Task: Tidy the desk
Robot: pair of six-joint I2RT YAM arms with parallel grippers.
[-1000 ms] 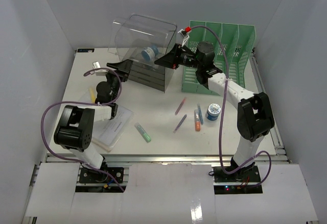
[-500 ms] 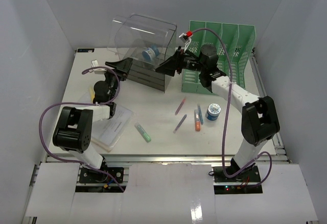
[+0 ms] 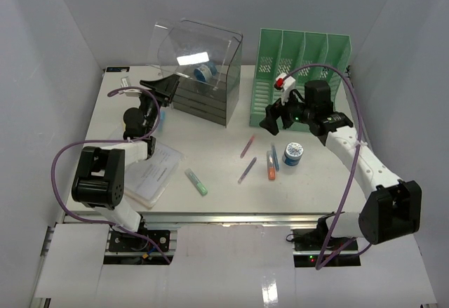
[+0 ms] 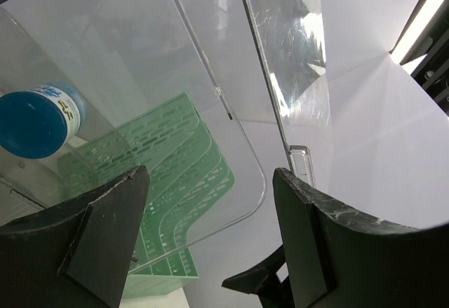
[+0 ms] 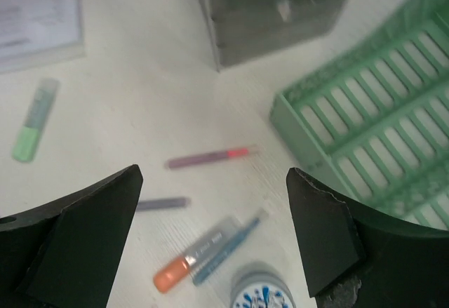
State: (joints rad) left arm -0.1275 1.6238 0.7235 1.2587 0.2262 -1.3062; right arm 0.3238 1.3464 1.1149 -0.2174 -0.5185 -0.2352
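The white desk (image 3: 217, 136) holds scattered items: a green highlighter (image 3: 196, 182), two purple pens (image 3: 248, 146) (image 3: 247, 170), an orange marker (image 3: 271, 166), a blue pen (image 3: 275, 156) and a small jar with a blue-and-white lid (image 3: 293, 155). My right gripper (image 3: 277, 127) hangs open and empty above these pens, just in front of the green file rack (image 3: 298, 76). In the right wrist view the gripper (image 5: 214, 175) frames the orange marker (image 5: 189, 260) and a purple pen (image 5: 207, 158). My left gripper (image 3: 163, 87) is open and empty at the left side of the clear drawer box (image 3: 203, 69).
The drawer box's clear lid (image 4: 210, 97) stands raised, with a blue-lidded jar (image 4: 38, 122) under it. A paper booklet in a clear sleeve (image 3: 156, 171) lies at the front left, beside the left arm. White walls enclose the desk on three sides.
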